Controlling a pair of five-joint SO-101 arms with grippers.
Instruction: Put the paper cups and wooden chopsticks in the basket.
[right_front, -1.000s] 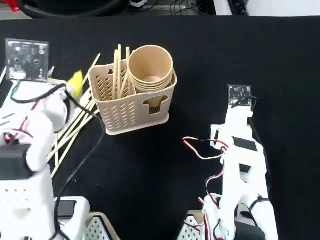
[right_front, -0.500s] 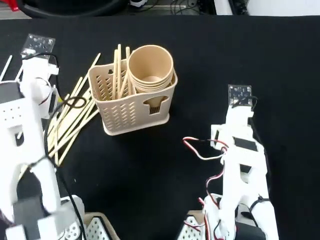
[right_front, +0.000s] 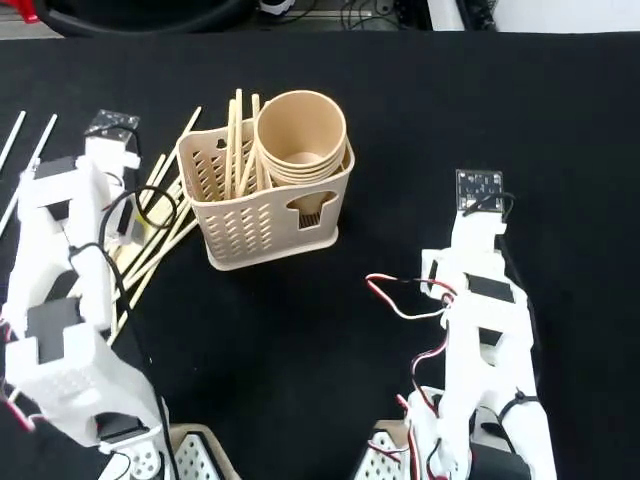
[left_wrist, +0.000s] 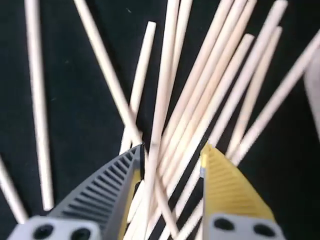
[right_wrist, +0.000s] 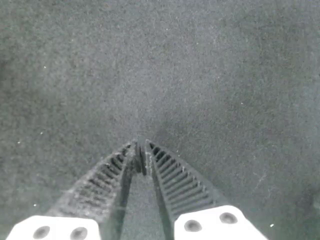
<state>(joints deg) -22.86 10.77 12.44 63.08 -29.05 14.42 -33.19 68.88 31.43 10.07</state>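
Note:
A beige slotted basket (right_front: 268, 215) stands mid-table, holding stacked paper cups (right_front: 300, 135) and a few upright chopsticks (right_front: 238, 140). A loose pile of wooden chopsticks (right_front: 158, 232) lies on the black cloth left of the basket. My left gripper (left_wrist: 172, 152) hangs just over that pile (left_wrist: 210, 100), open, with several sticks lying between its grey and yellow fingers. My left arm (right_front: 75, 215) bends over the pile. My right arm (right_front: 478, 290) rests at the right, its gripper (right_wrist: 141, 150) shut on nothing above bare cloth.
Two stray chopsticks (right_front: 25, 150) lie at the far left edge of the table. Black cloth (right_front: 480, 100) covers the table. Cables run along the back edge.
My left arm has swung from the left edge toward the basket and lowered its gripper over the loose chopstick pile. The right arm and the basket have not moved.

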